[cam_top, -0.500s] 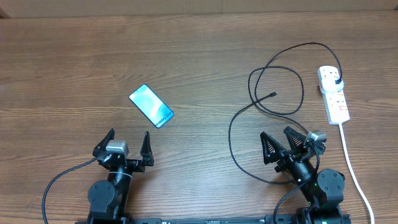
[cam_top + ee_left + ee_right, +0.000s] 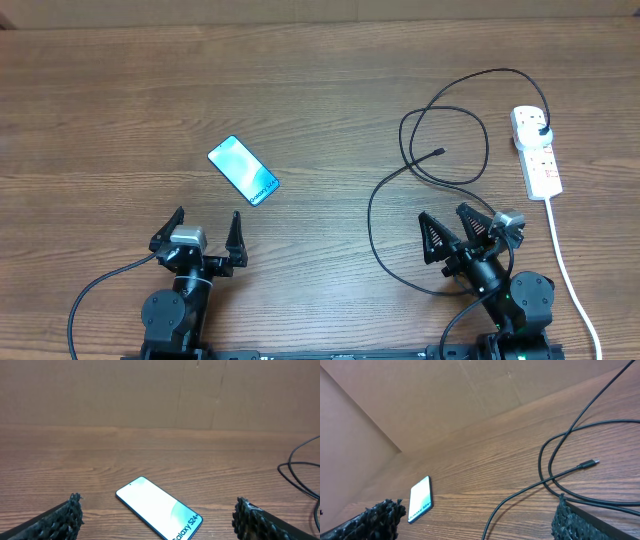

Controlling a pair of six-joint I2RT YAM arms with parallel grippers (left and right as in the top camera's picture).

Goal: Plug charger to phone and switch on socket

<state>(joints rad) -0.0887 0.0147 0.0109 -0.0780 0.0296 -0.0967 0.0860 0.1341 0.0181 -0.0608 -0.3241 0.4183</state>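
Note:
The phone [image 2: 242, 170] lies flat and slanted on the wooden table, left of centre; it also shows in the left wrist view [image 2: 159, 508] and the right wrist view [image 2: 419, 498]. The charger cable [image 2: 440, 140] loops on the right, its connector tip [image 2: 441, 152] free on the table and its black plug [image 2: 542, 131] in the white socket strip [image 2: 537, 152]. The tip shows in the right wrist view [image 2: 592, 463]. My left gripper [image 2: 207, 225] is open and empty, just short of the phone. My right gripper [image 2: 447, 227] is open and empty, in front of the cable loop.
The socket's thick white cord [image 2: 572, 280] runs down the right side towards the table's front edge. A brown cardboard wall [image 2: 160, 390] stands behind the table. The black cable passes close by my right gripper's fingers [image 2: 520, 495].

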